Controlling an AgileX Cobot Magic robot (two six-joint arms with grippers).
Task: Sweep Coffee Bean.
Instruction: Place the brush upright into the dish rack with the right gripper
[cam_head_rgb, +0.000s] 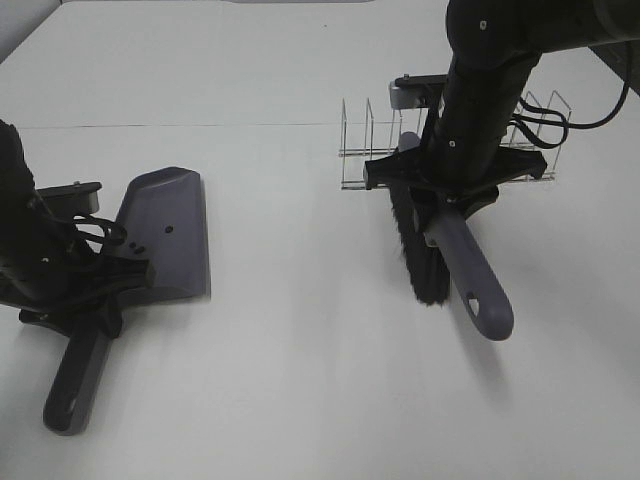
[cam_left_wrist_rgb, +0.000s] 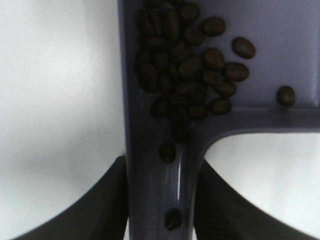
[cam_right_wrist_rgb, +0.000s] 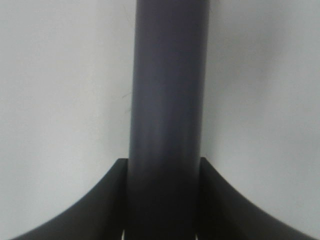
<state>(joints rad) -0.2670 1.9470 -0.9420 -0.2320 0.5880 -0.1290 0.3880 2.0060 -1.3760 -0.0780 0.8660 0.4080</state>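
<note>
1. Where the left arm crowds the table (cam_head_rgb: 300, 400) edge, the left gripper (cam_head_rgb: 95, 290) is clamped on the dustpan (cam_head_rgb: 165, 235) handle, its tips hidden under the wrist.
2. The left wrist view shows its fingers (cam_left_wrist_rgb: 100, 210) pressing both handle sides. The coffee bean (cam_left_wrist_rgb: 190, 70) cluster lies inside the pan by the handle joint, with 2 beans in the handle groove and the farthest beans cut off.
3. The high view shows a few of the beans as small dark specks.
4. The right gripper (cam_head_rgb: 445, 190) is closed tight on the brush (cam_head_rgb: 480, 285) handle, and its arm partly hides a wire rack (cam_head_rgb: 360, 150).
</note>
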